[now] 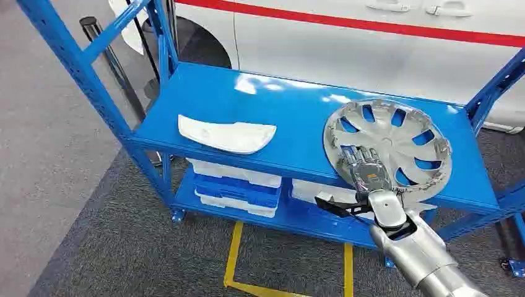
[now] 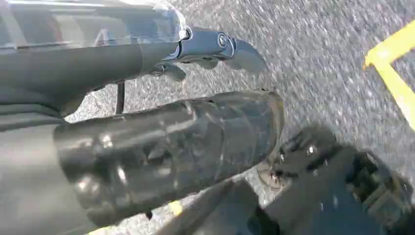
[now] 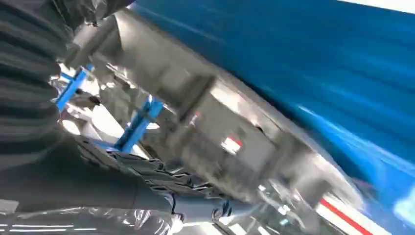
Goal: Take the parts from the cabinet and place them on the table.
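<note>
Head view: round silver plastic hubcap with curved slots [image 1: 389, 143] lay on glossy blue metal cabinet shelf [image 1: 260, 105], right side; right hand [image 1: 365, 168] rested on its near rim, grasp unclear. White curved plastic part [image 1: 226, 133] lay well left, near front edge. Right wrist view: hubcap's grey ribbed underside [image 3: 205, 117] close against hand, blurred. Left wrist view: left hand [image 2: 166, 152] hung above speckled grey carpet [image 2: 318, 63], finger state unclear.

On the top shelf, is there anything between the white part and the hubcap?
No. In the head view, only bare blue shelf lies between the white part and the silver hubcap, which the right hand touches at its near edge.
</note>
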You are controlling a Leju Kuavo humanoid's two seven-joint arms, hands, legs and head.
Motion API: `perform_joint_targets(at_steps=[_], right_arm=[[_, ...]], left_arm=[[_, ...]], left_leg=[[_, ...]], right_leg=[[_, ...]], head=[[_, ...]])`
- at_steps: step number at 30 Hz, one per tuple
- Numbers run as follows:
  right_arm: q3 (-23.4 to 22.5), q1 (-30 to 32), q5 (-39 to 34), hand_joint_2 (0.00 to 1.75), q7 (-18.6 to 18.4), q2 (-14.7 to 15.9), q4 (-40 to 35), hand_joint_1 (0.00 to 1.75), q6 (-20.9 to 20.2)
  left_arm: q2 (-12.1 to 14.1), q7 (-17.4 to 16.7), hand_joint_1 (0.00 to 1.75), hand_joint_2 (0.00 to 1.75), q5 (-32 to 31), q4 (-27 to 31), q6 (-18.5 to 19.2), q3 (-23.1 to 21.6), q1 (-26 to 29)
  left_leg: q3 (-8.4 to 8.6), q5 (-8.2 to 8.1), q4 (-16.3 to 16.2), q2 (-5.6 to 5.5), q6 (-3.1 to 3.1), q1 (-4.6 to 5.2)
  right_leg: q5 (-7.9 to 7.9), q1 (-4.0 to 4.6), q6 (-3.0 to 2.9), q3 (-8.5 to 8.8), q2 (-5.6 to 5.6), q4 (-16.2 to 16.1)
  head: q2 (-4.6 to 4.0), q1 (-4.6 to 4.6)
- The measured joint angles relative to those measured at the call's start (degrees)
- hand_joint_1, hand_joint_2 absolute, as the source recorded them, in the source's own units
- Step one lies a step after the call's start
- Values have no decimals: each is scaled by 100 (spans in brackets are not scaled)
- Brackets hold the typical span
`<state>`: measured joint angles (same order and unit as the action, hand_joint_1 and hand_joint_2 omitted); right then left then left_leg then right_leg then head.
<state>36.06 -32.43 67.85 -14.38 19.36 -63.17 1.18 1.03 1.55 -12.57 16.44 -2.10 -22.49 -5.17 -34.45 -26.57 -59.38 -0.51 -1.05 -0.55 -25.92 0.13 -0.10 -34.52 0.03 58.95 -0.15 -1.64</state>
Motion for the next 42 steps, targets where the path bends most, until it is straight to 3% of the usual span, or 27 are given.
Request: perform_joint_targets(at_steps=[2, 5, 6, 7, 8, 9, 10, 11, 12, 15, 17, 20, 21, 23, 25, 26, 29, 30, 31, 32, 35, 36, 37, 38, 40, 41, 42], right_arm=[[0, -20, 68, 175, -122, -78, 13, 0, -4], [0, -27, 135, 175, -251, -159, 63, 0, -59], [2, -25, 144, 175, -282, -186, 81, 0, -68], [2, -24, 164, 175, -302, -214, 96, 0, -79], [2, -25, 177, 175, -321, -225, 109, 0, -85], [2, -29, 197, 175, -352, -238, 127, 0, -98], [2, -33, 205, 175, -363, -251, 138, 40, -105], [0, -43, 210, 175, -369, -264, 153, 155, -109], [0, -46, 212, 175, -373, -264, 168, 169, -118], [-2, -59, 214, 175, -380, -284, 195, 166, -142], [-9, -68, 214, 175, -352, -286, 208, 159, -166], [-9, -62, 210, 175, -299, -302, 256, 154, -186], [-9, -62, 208, 175, -275, -306, 271, 154, -186], [-9, -79, 192, 175, -242, -317, 282, 154, -186], [-9, -105, 192, 175, -227, -330, 282, 154, -186], [-9, -116, 190, 175, -203, -334, 284, 154, -186], [-9, -119, 192, 175, -175, -365, 284, 155, -184], [-9, -124, 192, 175, -172, -369, 282, 154, -184], [-9, -132, 192, 175, -168, -376, 284, 154, -184], [-9, -140, 192, 175, -162, -396, 284, 157, -184], [-4, -150, 192, 175, -155, -435, 293, 162, -190], [-4, -159, 192, 175, -155, -444, 297, 166, -199], [-4, -173, 192, 175, -153, -457, 304, 169, -201], [-4, -188, 181, 175, -142, -461, 313, 171, -203], [-4, -219, 151, 175, -102, -472, 334, 175, -177], [-4, -234, 129, 175, -81, -474, 334, 169, -140], [-4, -248, 100, 175, -61, -479, 337, 175, -87]], left_arm=[[-2, 9, 0, 0, 33, 0, -13, 20, 0], [-9, 28, 0, 0, 65, 0, -24, 55, 25], [-15, 28, 0, 0, 72, 0, -24, 63, 35], [-15, 28, 0, 0, 79, 0, -26, 70, 39], [-13, 33, 0, 0, 79, 0, -31, 79, 39], [-13, 35, 0, 0, 79, 0, -33, 102, 36], [-13, 37, 0, 0, 81, 0, -33, 118, 35], [-13, 39, 0, 0, 81, 0, -33, 125, 31], [-15, 46, 0, 0, 81, 0, -33, 127, 29], [-15, 52, 0, 0, 81, 0, -33, 138, 53], [-20, 65, 0, 0, 83, 0, -33, 144, 42], [-26, 89, 0, 0, 83, 0, -26, 155, 41], [-26, 94, 0, 0, 83, 0, -24, 157, 47], [-26, 103, 0, 0, 83, 0, -24, 162, 48], [-31, 103, 0, 0, 83, 0, -22, 164, 39], [-31, 105, 0, 0, 83, 0, -20, 164, 32], [-37, 105, 0, 0, 83, 0, -13, 166, 22], [-44, 105, 0, 0, 83, 0, -13, 166, 22], [-46, 107, 0, 0, 83, 0, -13, 168, 22], [-44, 109, 0, 0, 83, 0, -13, 170, 25], [-48, 120, 0, 0, 83, 0, -11, 194, 40], [-50, 120, 0, 0, 83, 0, -7, 199, 53], [-50, 122, 0, 0, 83, 0, -4, 203, 67], [-50, 125, 0, 0, 83, 0, 0, 210, 76], [-48, 142, 0, 0, 83, 0, 9, 240, 70], [-48, 153, 0, 0, 83, 0, 13, 254, 65], [-50, 157, 0, 0, 83, 0, 20, 260, 58]], left_leg=[[-128, -257, -321, 13, 13, -3], [-683, -802, -1523, 13, 36, -6], [-784, -797, -1719, 14, 41, -7], [-730, -652, -1595, 16, 45, -7], [-598, -463, -1312, 17, 45, -8], [-317, -156, -733, 19, 37, -9], [-115, 16, -317, 19, 24, -10], [-6, -80, -142, 15, 20, 12], [-41, -64, -151, 5, -8, -3], [-39, -34, -106, 11, -92, 18], [-17, -2, -60, 20, -144, -19], [-22, 2, -57, 26, -162, -12], [-21, 1, -58, 29, -161, -12], [-4, -4, -59, 31, -154, -19], [28, -17, -54, 38, -133, -26], [29, -19, -48, 51, -121, -21], [22, 10, 0, 52, 5, -19], [35, 31, 25, 52, 45, -23], [15, 5, -13, 53, 79, -15], [-25, -99, -128, 47, 84, -25], [-539, -775, -1293, 44, 89, -22], [-675, -874, -1616, 45, 100, -22], [-671, -820, -1646, 45, 109, -22], [-548, -666, -1444, 46, 113, -23], [-41, -229, -525, 47, 109, -33], [142, -205, -144, 45, 91, -39], [157, -222, -121, 34, 51, -11]], right_leg=[[49, -34, -76, 49, -12, -88], [36, -8, -124, 43, -18, -69], [30, -1, -130, 39, -16, -52], [18, -2, -131, 38, -11, -33], [5, -3, -123, 39, -8, -17], [-22, -7, -102, 44, -7, 22], [-53, -9, -81, 40, -8, 64], [-92, 42, -32, -6, -3, 137], [-98, 28, -20, -29, 0, 160], [-75, 23, 43, -27, 5, 142], [-254, -1, 117, -113, 1, 351], [-806, -66, 208, -670, 1, 1534], [-836, -84, 221, -796, 0, 1768], [-489, -111, 232, -656, -1, 1425], [4, -123, 205, -175, -3, 430], [-44, -118, 194, -35, 1, 137], [-24, -36, 98, -47, 8, 83], [-1, -31, 60, -41, 8, 54], [61, -103, -14, 10, 0, -41], [83, -80, -35, 33, -25, -79], [111, -45, -100, -11, -55, -73], [114, -34, -104, -32, -57, -63], [116, -32, -105, -48, -56, -44], [115, -34, -104, -65, -54, -20], [98, -44, -78, -94, -51, 57], [77, -44, -45, -121, -51, 119], [53, 4, -3, -170, -40, 185]], head=[[0, 4], [0, 4], [0, 7], [0, 4], [0, 7], [0, 4], [0, 7], [0, 4], [0, -4], [0, 2], [0, -7], [0, -2], [0, -2], [0, 0], [0, -2], [0, -2], [0, 2], [0, -2], [0, 11], [0, 5], [0, 9], [0, 9], [0, 9], [0, 9], [0, 9], [0, 9], [0, 9]])
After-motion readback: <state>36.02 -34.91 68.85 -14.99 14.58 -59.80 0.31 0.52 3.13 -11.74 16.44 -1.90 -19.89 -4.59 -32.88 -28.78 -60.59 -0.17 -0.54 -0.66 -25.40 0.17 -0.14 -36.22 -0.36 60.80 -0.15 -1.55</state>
